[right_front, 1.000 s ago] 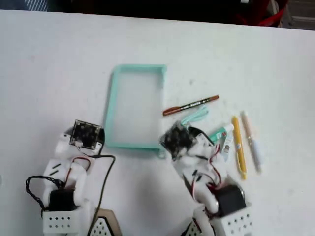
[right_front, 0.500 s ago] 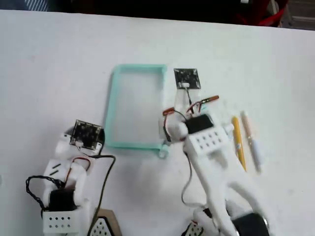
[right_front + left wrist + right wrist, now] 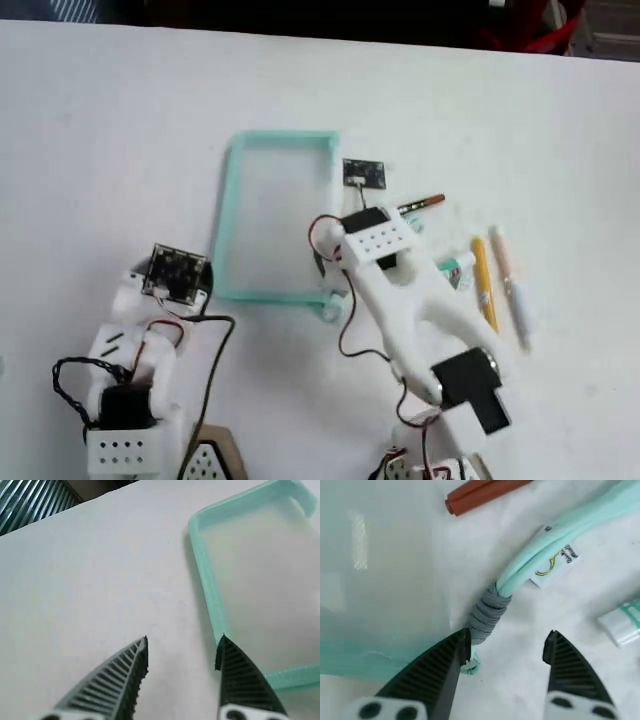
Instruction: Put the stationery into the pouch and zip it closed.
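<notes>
High view: pouch (image 3: 280,210) lies flat, long axis away from arms; left fingers (image 3: 117,685), right fingers (image 3: 430,680) apart, empty.

A: What lies around the work?
B: A white tabletop (image 3: 110,120), plain all over.
A: And past its far edge?
B: Darkness, with something red (image 3: 548,38) at the far right and a blue-and-white striped thing (image 3: 75,9) at the far left.
</notes>
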